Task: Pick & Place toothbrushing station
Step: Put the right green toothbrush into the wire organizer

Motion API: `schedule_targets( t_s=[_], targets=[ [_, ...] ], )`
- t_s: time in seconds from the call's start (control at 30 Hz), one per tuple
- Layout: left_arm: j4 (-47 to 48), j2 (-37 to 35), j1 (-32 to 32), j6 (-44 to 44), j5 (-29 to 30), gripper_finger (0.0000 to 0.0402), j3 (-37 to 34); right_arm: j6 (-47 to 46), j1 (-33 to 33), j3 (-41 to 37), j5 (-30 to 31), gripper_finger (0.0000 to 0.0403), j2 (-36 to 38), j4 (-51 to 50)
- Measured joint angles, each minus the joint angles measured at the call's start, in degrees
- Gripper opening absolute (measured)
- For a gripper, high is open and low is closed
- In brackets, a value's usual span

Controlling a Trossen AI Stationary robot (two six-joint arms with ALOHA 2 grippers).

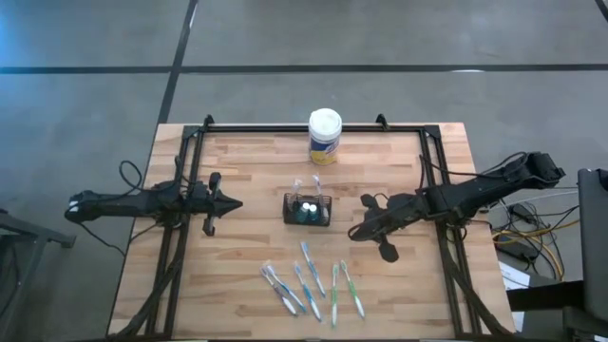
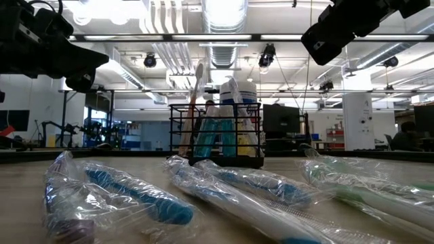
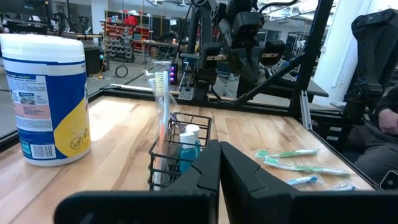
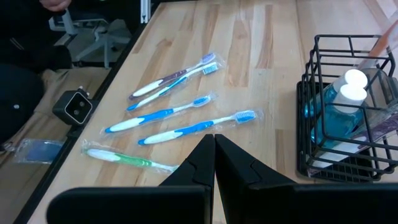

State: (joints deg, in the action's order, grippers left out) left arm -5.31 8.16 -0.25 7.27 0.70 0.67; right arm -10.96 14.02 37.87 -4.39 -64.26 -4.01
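Observation:
The black wire-mesh caddy (image 1: 307, 209) stands upright at the table's middle, resting on its base. It holds two blue, white-capped tubes (image 4: 347, 87) and two wrapped toothbrushes (image 3: 163, 93) that stand on end, one at each end. Several blue, green and white toothbrushes (image 1: 313, 285) in clear wrappers lie flat on the table, nearer the front edge than the caddy. My left gripper (image 1: 237, 202) hovers shut to the left of the caddy and points level at it. To the caddy's right my right gripper (image 1: 353, 234) hangs shut above the table, slanting down. Neither touches anything.
A white-lidded canister (image 1: 324, 136) with a blue and yellow label stands at the far middle of the table. Black frame rails (image 1: 190, 171) run along both sides of the table. A small black box (image 4: 76, 107) sits at the table's edge. A seated person (image 3: 379, 118) is beyond the table.

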Motion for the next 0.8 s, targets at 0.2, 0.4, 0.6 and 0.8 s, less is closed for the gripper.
schedule_targets(
  t_s=[0.2,0.4,0.6,0.8],
  targets=[
    [0.0,0.0,0.0,-2.2,0.1,0.0004,0.0,0.0,0.0,0.0,0.0,0.0008,0.0,0.0],
    [-0.1,0.0,0.0,-2.5,0.6,0.0008,0.0,0.1,0.0,0.0,0.0,0.0008,0.0,0.0],
    [0.0,0.0,-0.1,0.0,0.7,0.0003,0.0,-3.1,0.0,0.0,1.8,0.0008,0.0,-0.1],
    [0.3,0.1,-0.1,-2.7,0.7,0.0008,0.2,-11.3,3.5,0.0,2.7,0.0008,0.0,-3.0]
  ],
)
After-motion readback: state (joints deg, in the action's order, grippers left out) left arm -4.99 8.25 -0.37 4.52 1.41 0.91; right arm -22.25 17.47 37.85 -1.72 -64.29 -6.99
